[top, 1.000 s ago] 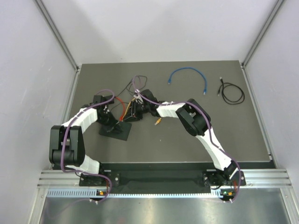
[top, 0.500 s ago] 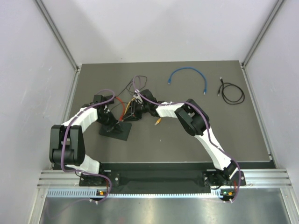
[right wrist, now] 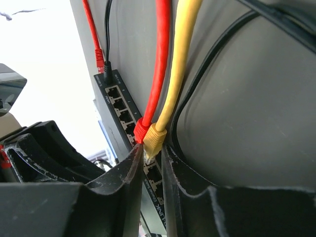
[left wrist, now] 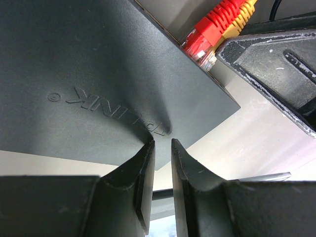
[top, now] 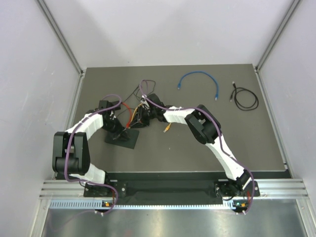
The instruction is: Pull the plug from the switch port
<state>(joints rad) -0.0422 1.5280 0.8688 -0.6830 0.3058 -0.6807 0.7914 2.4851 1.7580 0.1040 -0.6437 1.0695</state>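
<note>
The table [top: 247, 143] bears the switch [top: 121, 140], a blue cable [top: 200, 77] and a black cable [top: 245, 100].

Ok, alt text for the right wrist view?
The right gripper straddles a yellow plug in the port row of the switch, a red plug beside it; whether it grips yet is unclear. The yellow cable and red cable run upward, and a black cord and second red plug sit at the row's far end.

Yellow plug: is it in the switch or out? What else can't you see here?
- Right wrist view: the tip of the yellow plug and its port sit behind the jaws of the right gripper; in or out, cannot tell.
- Top external view: the ports of the switch are too small to see.
- Left wrist view: only the switch's top shows; its edge hides the end of the red plug.
</note>
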